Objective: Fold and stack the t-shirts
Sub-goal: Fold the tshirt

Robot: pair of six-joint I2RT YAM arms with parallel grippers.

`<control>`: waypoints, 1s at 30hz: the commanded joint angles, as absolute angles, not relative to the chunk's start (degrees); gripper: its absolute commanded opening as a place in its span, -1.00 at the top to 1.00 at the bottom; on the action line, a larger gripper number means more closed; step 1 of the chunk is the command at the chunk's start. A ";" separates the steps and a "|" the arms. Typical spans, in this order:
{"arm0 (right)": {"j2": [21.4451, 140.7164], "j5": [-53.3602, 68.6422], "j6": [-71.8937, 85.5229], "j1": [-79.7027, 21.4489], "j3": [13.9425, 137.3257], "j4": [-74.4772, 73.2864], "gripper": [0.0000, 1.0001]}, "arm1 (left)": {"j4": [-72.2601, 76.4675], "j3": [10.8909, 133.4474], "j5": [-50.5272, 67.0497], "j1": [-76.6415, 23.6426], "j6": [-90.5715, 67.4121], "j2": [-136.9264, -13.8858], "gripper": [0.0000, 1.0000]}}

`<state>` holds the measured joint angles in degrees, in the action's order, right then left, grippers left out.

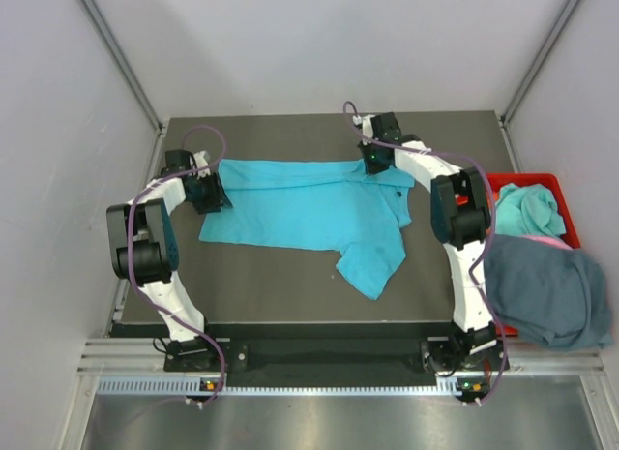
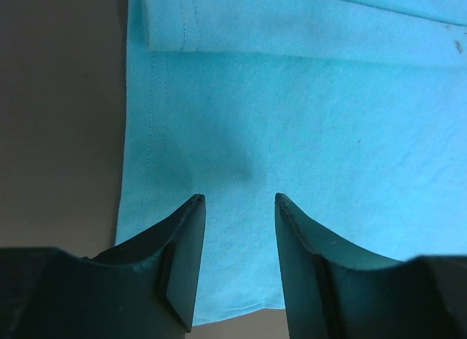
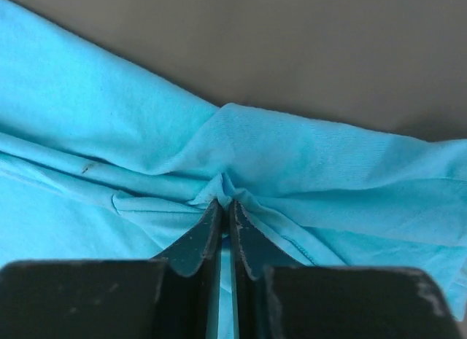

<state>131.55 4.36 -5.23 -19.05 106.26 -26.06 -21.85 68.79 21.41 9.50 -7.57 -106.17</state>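
1. On the dark table (image 1: 290, 285), centre: turquoise t-shirt (image 1: 309, 208), spread lengthwise from left to right. One sleeve sticks out toward the near edge. The far edge is folded over along its length.
2. At the shirt's left end: left gripper (image 1: 208, 192), over the cloth by the hem. The left wrist view shows the gripper (image 2: 239, 200) with its jaws standing apart. The turquoise t-shirt (image 2: 292, 120) lies flat beneath them, and nothing is clamped between them.
3. At the shirt's far right end: right gripper (image 1: 375, 160). The right wrist view shows the gripper (image 3: 225, 202) with its jaws pressed together on a small bunched fold of the turquoise t-shirt (image 3: 109, 135). Creases radiate from the pinch.
4. Off the table's right side: red bin (image 1: 527, 179), holding a crumpled sea-green cloth (image 1: 527, 210).
5. Over the bin's near part: blue-grey t-shirt (image 1: 546, 290), draped in a loose heap, well apart from the turquoise one.
6. Between the sea-green cloth and the blue-grey t-shirt: a sliver of pink cloth (image 1: 551, 241), mostly hidden.
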 commanded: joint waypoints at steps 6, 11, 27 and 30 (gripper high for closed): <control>125.43 4.75 -4.57 -18.46 103.37 -23.99 1.00 | -20.30 69.43 22.15 9.84 -7.29 -104.77 0.04; 121.39 7.37 -2.91 -18.72 99.76 -24.17 1.00 | -20.22 69.35 22.06 9.84 -7.29 -104.42 0.04; 108.90 9.49 -0.35 -26.37 82.35 -20.57 0.52 | -20.39 69.70 21.97 9.93 -7.12 -104.06 0.04; 107.67 7.74 -0.53 -24.97 84.45 -21.00 0.44 | -20.48 69.70 21.88 9.93 -7.12 -103.97 0.04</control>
